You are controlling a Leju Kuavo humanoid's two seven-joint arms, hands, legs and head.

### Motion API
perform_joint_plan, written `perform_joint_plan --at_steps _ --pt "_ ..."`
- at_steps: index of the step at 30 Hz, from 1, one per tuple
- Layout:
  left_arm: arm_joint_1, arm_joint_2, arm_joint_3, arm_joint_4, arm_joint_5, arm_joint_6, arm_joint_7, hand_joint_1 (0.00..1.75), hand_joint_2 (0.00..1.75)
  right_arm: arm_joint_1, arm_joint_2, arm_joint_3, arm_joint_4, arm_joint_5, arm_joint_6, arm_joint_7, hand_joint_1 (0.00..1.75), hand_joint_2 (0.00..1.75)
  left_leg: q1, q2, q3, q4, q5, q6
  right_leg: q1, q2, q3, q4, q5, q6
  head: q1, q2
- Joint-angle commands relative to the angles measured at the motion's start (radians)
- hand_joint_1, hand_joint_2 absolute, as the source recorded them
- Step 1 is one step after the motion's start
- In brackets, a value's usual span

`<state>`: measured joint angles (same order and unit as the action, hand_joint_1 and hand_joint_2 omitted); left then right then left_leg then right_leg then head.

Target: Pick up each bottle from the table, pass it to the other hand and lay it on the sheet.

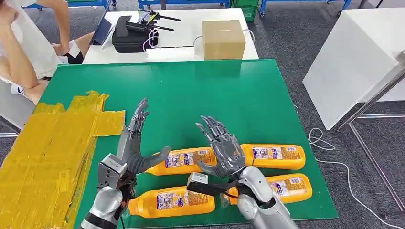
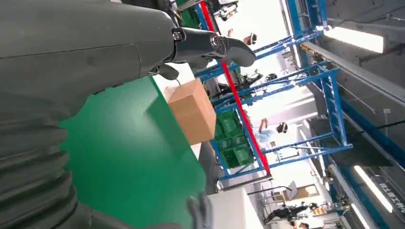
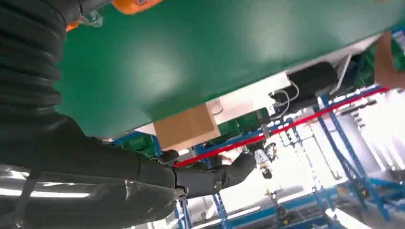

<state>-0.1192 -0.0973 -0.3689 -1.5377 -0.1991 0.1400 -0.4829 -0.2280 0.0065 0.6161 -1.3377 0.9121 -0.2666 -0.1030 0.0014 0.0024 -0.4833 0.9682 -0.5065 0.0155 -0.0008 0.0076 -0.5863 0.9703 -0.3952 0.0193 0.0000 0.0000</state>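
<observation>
At your far left lay the yellow sheet (image 1: 45,157), crumpled and cut off by the picture's edge, with no bottle on it. Just beside it your left hand (image 1: 135,143) stood raised over the green table (image 1: 200,95), fingers (image 1: 138,114) spread and holding nothing. You had four orange bottles, all lying flat with their long axes across the table. Two sat past the thumb: the upper-left bottle (image 1: 184,160) and the lower-left bottle (image 1: 172,201), both with necks pointing toward the sheet. Your right hand (image 1: 224,150) was likewise splayed and empty. Beyond it lay the upper-right bottle (image 1: 274,156) and the lower-right bottle (image 1: 289,187); the hand and forearm hid their inner ends, so their pointing could not be told.
</observation>
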Motion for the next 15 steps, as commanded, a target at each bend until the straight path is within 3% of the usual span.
perform_joint_plan --at_steps 1,15 --pt "-0.093 -0.012 -0.051 0.107 0.021 -0.021 0.007 0.0 1.75 -0.185 0.043 0.1 0.305 -0.029 0.081 0.001 0.0 1.75 0.0 0.001 0.002 -0.001 0.0 0.0 0.0 0.0 0.002 -0.001 0.0 0.0 0.0 0.0" --pt "-0.147 -0.026 -0.065 0.162 0.053 -0.028 0.001 0.0 1.75 -0.332 0.111 0.165 0.548 -0.068 0.178 0.002 0.0 1.75 0.0 0.0 0.002 0.0 0.0 -0.001 0.0 -0.001 0.002 -0.001 0.0 0.001 0.0 0.0"
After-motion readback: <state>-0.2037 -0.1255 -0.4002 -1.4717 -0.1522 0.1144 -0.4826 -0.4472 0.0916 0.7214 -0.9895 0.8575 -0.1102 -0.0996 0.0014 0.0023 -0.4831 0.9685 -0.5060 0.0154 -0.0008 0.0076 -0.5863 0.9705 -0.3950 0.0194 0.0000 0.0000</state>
